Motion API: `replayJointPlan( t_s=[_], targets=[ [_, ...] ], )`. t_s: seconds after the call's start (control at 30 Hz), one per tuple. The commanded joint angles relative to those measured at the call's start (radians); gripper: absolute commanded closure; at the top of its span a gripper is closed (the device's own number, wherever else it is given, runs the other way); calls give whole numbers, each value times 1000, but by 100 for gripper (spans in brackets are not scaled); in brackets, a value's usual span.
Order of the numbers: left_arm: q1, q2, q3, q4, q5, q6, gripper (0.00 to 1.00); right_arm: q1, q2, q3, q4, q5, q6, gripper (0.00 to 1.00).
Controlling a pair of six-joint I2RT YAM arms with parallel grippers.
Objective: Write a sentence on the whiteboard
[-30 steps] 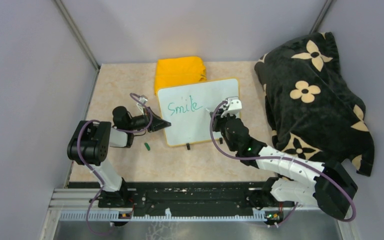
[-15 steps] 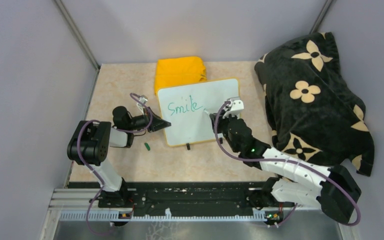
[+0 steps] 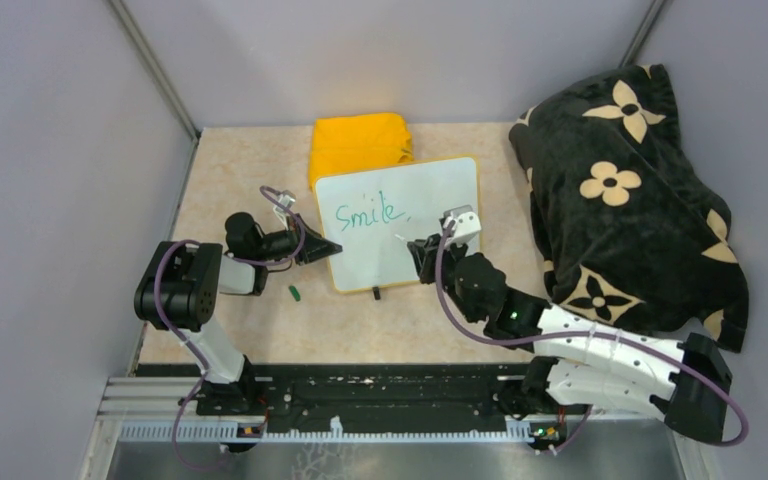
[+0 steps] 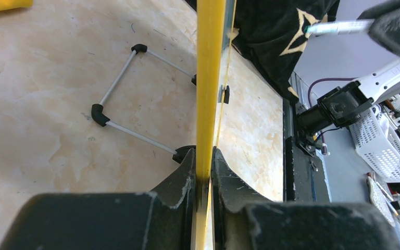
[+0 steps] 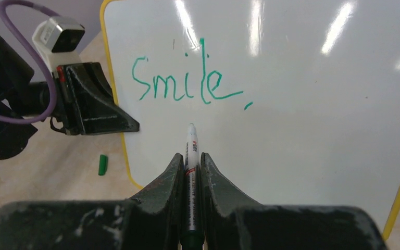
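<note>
The whiteboard point(image 3: 430, 190), white with a thin yellow rim, stands propped on the tan table. On it is green writing, "Smile," point(image 3: 367, 212) point(image 5: 187, 78), which is the sentence as it reads now. My left gripper point(image 3: 328, 248) point(image 4: 203, 172) is shut on the whiteboard's yellow left edge point(image 4: 210, 78). My right gripper point(image 3: 420, 252) point(image 5: 191, 166) is shut on a white marker point(image 5: 191, 143). The marker's tip points at the bare board just below the word. I cannot tell whether the tip touches.
A green marker cap point(image 3: 294, 293) point(image 5: 102, 164) lies on the table left of the board. A folded yellow cloth point(image 3: 360, 143) lies behind the board and a black flowered blanket point(image 3: 625, 190) fills the right side. The board's wire stand point(image 4: 130, 94) rests behind it.
A comma now follows "Smile". My right gripper has moved the marker down and left from the end of the word to below it. The left gripper has not moved.
</note>
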Motion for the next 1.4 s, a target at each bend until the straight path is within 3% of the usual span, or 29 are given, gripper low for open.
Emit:
replayJointPlan(
  t_s=[0.0,0.57,0.97,1.37],
  targets=[
    [-8,2,7,-65,-65,50,100,68,52,12,-6,116,-4,100],
    [-8,6,9,-82,-65,63,100,148,222,4,130,176,-31,100],
    [-8,4,14,-97,-65,69,100,166,390,59,255,122,-36,100],
    [-8,4,17,-108,-69,73,100,167,420,61,356,106,-37,100]
  ],
)
